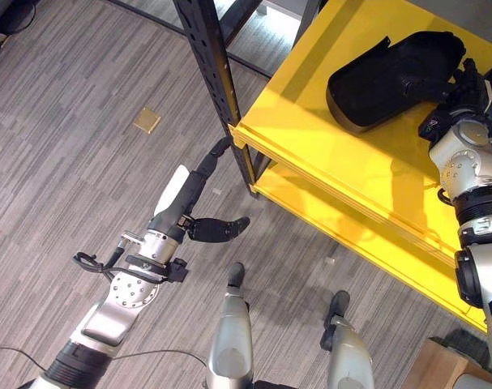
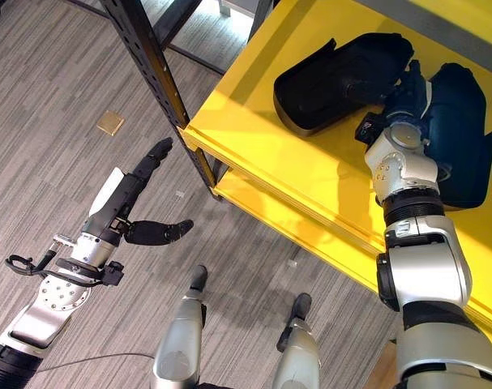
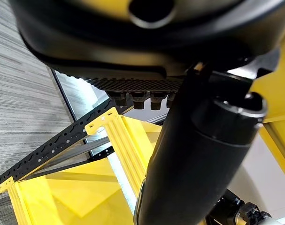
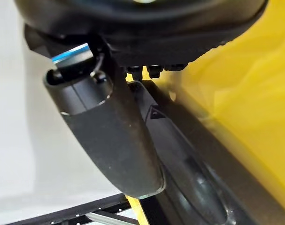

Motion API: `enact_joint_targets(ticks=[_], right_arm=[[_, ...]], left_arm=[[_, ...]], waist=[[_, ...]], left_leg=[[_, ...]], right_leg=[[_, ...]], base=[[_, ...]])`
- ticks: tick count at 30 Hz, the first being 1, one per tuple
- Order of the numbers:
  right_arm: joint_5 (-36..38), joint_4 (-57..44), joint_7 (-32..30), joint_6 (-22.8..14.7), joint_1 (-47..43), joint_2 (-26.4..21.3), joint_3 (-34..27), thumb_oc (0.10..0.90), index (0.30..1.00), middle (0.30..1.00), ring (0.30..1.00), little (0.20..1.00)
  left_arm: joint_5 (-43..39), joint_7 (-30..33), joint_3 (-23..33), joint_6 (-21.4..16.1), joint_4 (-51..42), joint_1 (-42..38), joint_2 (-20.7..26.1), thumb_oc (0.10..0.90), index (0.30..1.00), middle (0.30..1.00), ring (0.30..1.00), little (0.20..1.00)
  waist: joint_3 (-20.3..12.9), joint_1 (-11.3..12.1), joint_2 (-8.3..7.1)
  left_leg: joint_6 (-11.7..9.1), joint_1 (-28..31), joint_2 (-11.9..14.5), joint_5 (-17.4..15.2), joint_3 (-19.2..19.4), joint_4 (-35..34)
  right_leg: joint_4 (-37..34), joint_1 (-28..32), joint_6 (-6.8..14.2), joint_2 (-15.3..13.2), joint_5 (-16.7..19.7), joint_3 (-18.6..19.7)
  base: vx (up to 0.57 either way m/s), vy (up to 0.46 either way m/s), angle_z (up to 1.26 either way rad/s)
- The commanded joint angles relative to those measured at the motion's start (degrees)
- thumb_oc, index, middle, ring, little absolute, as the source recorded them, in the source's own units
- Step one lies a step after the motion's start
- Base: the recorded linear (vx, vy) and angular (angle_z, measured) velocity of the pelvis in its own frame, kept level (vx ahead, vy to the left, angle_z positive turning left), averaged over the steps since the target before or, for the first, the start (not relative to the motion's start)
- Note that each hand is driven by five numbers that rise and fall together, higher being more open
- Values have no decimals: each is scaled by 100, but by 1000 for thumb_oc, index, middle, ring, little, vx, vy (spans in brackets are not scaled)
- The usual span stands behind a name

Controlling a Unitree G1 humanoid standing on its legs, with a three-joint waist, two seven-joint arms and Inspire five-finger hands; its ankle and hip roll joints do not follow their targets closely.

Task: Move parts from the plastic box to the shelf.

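Observation:
A yellow shelf [image 1: 310, 138] holds two dark parts: a black one [image 2: 335, 77] and a dark blue one [image 2: 464, 130] to its right. My right hand [image 2: 400, 97] rests on the shelf between them, against the black part's end. In the right wrist view its thumb [image 4: 109, 131] is straight, with a dark part [image 4: 189, 164] lying alongside it. My left hand [image 1: 185, 203] hangs open over the floor with nothing in it. Its fingers point at the shelf's front corner, and its thumb [image 3: 198, 154] sticks out.
A black perforated upright [image 1: 209, 57] stands at the shelf's corner, with a lower yellow level [image 1: 343, 235] beneath. A small brass plate [image 1: 147, 121] is set in the grey floor. A brown box corner [image 1: 440, 369] shows at the lower right.

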Motion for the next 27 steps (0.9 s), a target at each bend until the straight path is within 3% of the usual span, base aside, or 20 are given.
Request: enact_joint_targets(ticks=[1,27], right_arm=[[-190,-216,383,-407,-934,-222,382,900,1000,1000,1000,1000],[-368,-205,1034,-493,-1163,-472,709,900,1000,1000,1000,1000]], left_arm=[[-187,255,199,-686,-584,-184,114,900,1000,1000,1000,1000],[-234,267,257,-783,-547,-210,334,900,1000,1000,1000,1000]], waist=[[-54,8,8],[-54,151,-162]], left_leg=[[373,-412,-136,330,253,-101],[396,-545,-152,336,151,-63]], right_leg=[[846,352,-462,173,-1210,156],[840,382,-500,252,-1227,-7]], base=[[0,0,0],[2,-5,2]])
